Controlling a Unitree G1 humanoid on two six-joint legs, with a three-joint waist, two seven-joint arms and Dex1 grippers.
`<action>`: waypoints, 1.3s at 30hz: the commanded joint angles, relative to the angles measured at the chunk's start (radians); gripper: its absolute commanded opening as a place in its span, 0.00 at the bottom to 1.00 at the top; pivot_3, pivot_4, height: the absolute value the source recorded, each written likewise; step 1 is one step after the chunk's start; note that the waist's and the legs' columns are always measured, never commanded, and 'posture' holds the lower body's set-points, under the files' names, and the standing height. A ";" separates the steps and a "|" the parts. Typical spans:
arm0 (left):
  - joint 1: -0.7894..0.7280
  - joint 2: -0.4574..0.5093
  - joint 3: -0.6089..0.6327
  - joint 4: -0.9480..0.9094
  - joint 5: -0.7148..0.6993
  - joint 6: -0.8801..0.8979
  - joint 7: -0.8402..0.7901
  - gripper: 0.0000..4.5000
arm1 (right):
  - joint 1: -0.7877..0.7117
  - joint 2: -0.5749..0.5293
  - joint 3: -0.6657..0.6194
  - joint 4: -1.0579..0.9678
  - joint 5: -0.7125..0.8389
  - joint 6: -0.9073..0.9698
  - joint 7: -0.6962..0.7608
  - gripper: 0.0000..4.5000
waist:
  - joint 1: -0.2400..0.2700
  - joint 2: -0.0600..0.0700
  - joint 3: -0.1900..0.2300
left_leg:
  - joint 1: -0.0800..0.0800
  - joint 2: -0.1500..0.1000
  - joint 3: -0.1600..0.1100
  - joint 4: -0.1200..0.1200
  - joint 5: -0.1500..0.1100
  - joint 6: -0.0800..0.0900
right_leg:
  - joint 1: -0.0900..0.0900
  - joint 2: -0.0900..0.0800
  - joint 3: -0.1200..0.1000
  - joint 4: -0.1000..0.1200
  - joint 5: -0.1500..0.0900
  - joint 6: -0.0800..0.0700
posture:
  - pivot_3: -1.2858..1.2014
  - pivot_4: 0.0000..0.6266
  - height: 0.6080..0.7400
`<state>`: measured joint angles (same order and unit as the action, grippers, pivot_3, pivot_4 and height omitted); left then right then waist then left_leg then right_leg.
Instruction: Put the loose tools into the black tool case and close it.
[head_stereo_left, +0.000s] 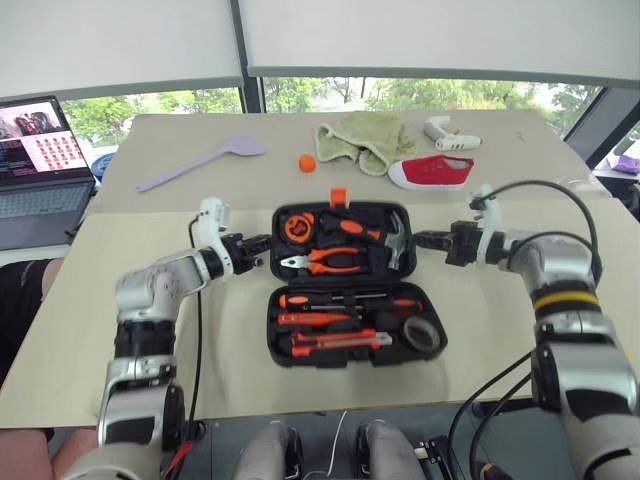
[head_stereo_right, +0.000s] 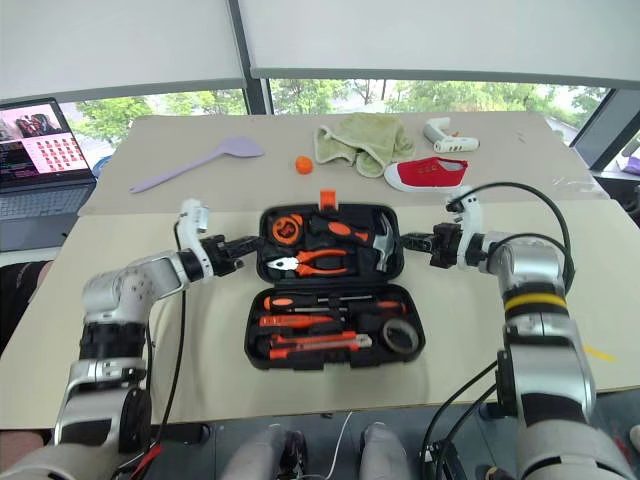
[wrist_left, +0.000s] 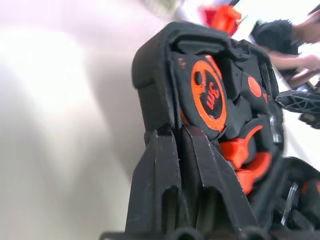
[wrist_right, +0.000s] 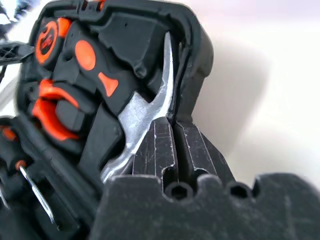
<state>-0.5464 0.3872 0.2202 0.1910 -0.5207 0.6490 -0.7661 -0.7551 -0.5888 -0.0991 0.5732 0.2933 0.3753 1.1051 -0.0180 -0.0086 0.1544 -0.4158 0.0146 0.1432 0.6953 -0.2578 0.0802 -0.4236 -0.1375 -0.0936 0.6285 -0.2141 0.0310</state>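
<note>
The black tool case (head_stereo_left: 276, 325) lies open at the middle of the table. Its near half holds the loose tools: screwdrivers (head_stereo_left: 345, 302), an orange-and-black utility knife (head_stereo_left: 335, 343) and a small black tape roll (head_stereo_left: 422, 333). The far half (head_stereo_left: 398, 215) carries a tape measure (wrist_left: 207, 95), pliers and a hammer (wrist_right: 150, 105). My left gripper (head_stereo_left: 268, 243) is shut on that far half's left rim. My right gripper (head_stereo_left: 418, 240) is shut on its right rim, beside the hammer head. In both wrist views the fingers (wrist_left: 167, 160) (wrist_right: 172, 137) pinch the case wall.
Behind the case lie a lilac spatula (head_stereo_left: 200, 163), a small orange ball (head_stereo_left: 307, 163), a green cloth (head_stereo_left: 365, 138), a white pistol-shaped gadget (head_stereo_left: 448, 135) and a red shoe (head_stereo_left: 432, 171). A laptop (head_stereo_left: 40, 165) stands open at the far left.
</note>
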 joint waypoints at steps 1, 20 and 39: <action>0.094 0.041 -0.004 -0.130 0.059 -0.274 -0.096 0.01 | 0.114 -0.040 -0.030 -0.234 -0.084 -0.462 -0.030 0.00 | 0.001 0.000 0.000 | 0.001 0.001 0.000 0.000 0.000 0.000 | 0.000 0.001 0.000 0.001 0.000 0.000 | 0.52 0.24 1.00; 0.794 0.094 0.022 -0.288 0.206 -0.976 -0.164 0.43 | 0.729 -0.210 0.022 -0.060 -0.310 -1.542 -0.144 0.24 | 0.024 -0.001 0.000 | 0.028 0.002 0.002 -0.012 -0.010 -0.002 | 0.020 -0.010 -0.002 -0.017 -0.003 -0.001 | 0.52 0.24 1.00; 0.297 0.211 -0.186 -0.180 0.160 -0.483 -0.201 0.05 | 1.098 -0.430 0.162 -0.799 0.079 -0.658 -0.091 0.00 | 0.038 -0.001 -0.001 | 0.024 0.002 -0.001 -0.011 -0.010 -0.002 | 0.021 -0.010 -0.003 -0.016 -0.002 -0.001 | 0.52 0.24 1.00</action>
<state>-0.2278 0.5835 0.0748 0.0008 -0.3824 0.1236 -0.9431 0.3666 -1.0296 0.0551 -0.1762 0.3966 -0.3624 1.0424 0.0201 -0.0096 0.1537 -0.3934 0.0169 0.1431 0.6844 -0.2677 0.0782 -0.4038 -0.1472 -0.0962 0.6124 -0.2159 0.0300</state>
